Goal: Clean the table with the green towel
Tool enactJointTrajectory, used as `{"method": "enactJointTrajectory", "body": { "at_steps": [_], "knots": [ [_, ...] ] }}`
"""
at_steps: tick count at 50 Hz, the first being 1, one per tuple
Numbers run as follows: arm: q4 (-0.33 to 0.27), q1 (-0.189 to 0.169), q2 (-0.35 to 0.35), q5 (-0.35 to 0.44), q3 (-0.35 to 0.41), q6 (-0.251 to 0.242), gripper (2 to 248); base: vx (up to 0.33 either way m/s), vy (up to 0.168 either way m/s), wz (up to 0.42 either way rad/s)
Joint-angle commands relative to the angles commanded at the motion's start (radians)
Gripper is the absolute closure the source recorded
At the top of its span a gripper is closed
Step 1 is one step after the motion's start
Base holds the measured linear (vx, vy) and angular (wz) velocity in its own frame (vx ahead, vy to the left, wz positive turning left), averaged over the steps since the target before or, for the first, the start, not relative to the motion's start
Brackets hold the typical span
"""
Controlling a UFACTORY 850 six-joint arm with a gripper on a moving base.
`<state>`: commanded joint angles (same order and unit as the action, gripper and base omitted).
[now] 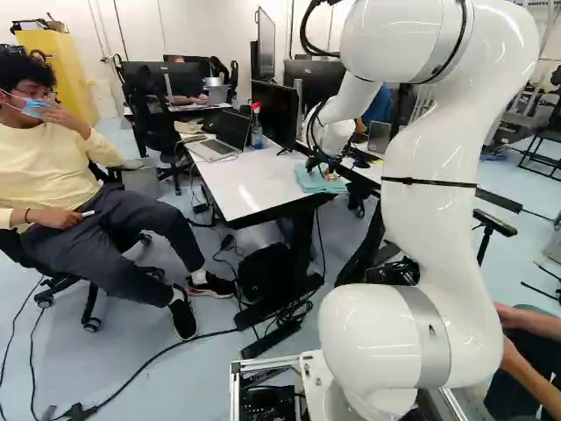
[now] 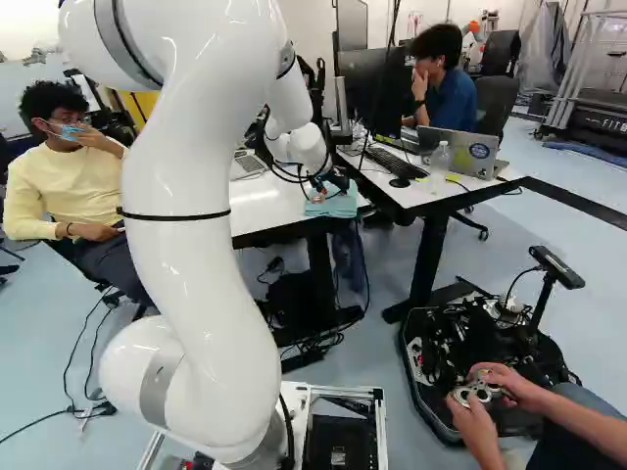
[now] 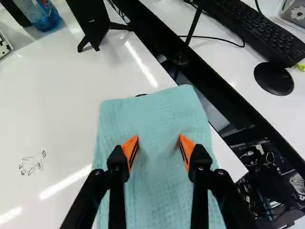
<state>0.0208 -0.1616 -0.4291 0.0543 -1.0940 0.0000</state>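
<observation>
Okay, your gripper stands released over green towel: likely light, soft, limp. Pinch up its middle, not far edge; glossy table may let it slide.

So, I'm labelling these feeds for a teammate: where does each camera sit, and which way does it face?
Left base view: on the base, behind and left of the arm, looking ahead and slightly down; the arm stands right of the middle.
Right base view: behind and right of the arm, facing likewise; the arm stands left of the middle.
Wrist view: on the wrist, looking along the gripper onto the towel; its two fingers show, apart.
Shared: both base views show one table and towel.
</observation>
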Motion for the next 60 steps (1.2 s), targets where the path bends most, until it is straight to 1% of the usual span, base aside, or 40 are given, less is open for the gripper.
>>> {"method": "enactJointTrajectory", "body": {
  "at_steps": [1, 5, 6, 10, 11, 16, 17, 21, 22, 26, 27, 32, 33, 37, 38, 42, 43, 47, 48, 60],
  "knots": [
    [0.0, 0.0, 0.0, 0.0, 0.0, 0.0, 118, 0.0, 0.0, 0.0],
    [0.0, 0.0, 0.0, 0.0, 0.0, 0.0, 118, 0.0, 0.0, 0.0],
    [0.0, 0.0, 0.0, 0.0, 0.0, 0.0, 130, 0.0, 0.0, 0.0],
    [0.0, 0.0, 0.0, 0.0, 0.0, 0.0, 130, 0.0, 0.0, 0.0],
    [0.0, 0.0, 0.0, 0.0, 0.0, 0.0, 142, 0.0, 0.0, 0.0],
    [0.0, 0.0, 0.0, 0.0, 0.0, 0.0, 142, 0.0, 0.0, 0.0],
    [0.0, 0.0, 0.0, 0.0, 0.0, 0.0, 154, 0.0, 0.0, 0.0],
    [0.0, 0.0, 0.0, 0.0, 0.0, 0.0, 154, 0.0, 0.0, 0.0],
    [0.0, 0.0, 0.0, 0.0, 0.0, 0.0, 166, 0.0, 0.0, 0.0],
    [0.0, 0.0, 0.0, 0.0, 0.0, 0.0, 166, 0.0, 0.0, 0.0],
    [0.0, 0.0, 0.0, 0.0, 0.0, 0.0, 178, 0.0, 0.0, 0.0],
    [0.0, 0.0, 0.0, 0.0, 0.0, 0.0, 178, 0.0, 0.0, 0.0],
    [0.0, 0.0, 0.0, 0.0, 0.0, 0.0, 189, 0.0, 0.0, 0.0],
    [0.0, 0.0, 0.0, 0.0, 0.0, 0.0, 189, 0.0, 0.0, 0.0],
    [0.0, 0.0, 0.0, 0.0, 0.0, 0.0, 198, 0.0, 0.0, 0.0],
    [0.0, 0.0, 0.0, 0.0, 0.0, 0.0, 198, 0.0, 0.0, 0.0],
    [0.0, 0.0, 0.0, 0.0, 0.0, 0.0, 204, 0.0, 0.0, 0.0],
    [0.0, 0.0, 0.0, 0.0, 0.0, 0.0, 204, 0.0, 0.0, 0.0],
    [0.0, 0.0, 0.0, 0.0, 0.0, 0.0, 209, 0.0, 0.0, 0.0],
    [0.0, 0.0, 0.0, 0.0, 0.0, 0.0, 214, 0.0, 0.0, 0.0]
  ]
}}
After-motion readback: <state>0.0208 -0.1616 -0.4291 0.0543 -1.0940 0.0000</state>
